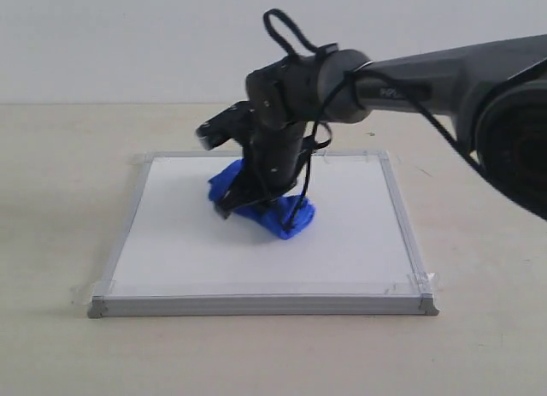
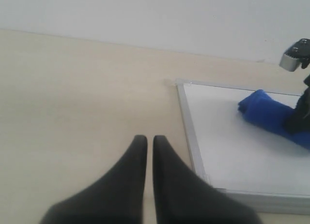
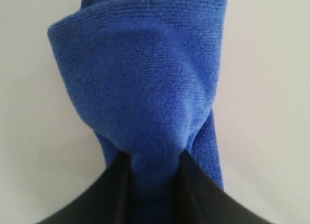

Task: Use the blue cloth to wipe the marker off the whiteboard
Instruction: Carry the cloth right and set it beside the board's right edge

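The whiteboard (image 1: 256,251) lies flat on the table, silver frame all round. On its middle rests the blue cloth (image 1: 286,216), bunched, with my right gripper (image 1: 256,199) shut on it and pressing it onto the board. In the right wrist view the blue cloth (image 3: 145,88) fills the space between the two black fingers (image 3: 106,195). No marker line shows on the board; it is either hidden under the cloth and arm or out of sight. My left gripper (image 2: 149,139) hovers shut over bare table, left of the whiteboard (image 2: 242,151), holding nothing. The blue cloth (image 2: 271,115) shows there too.
The right arm (image 1: 444,79) reaches in from the right above the board. A beige tabletop (image 1: 60,199) surrounds the board, and a pale wall (image 1: 128,37) stands behind. Clear tape (image 1: 419,280) holds the board's corners.
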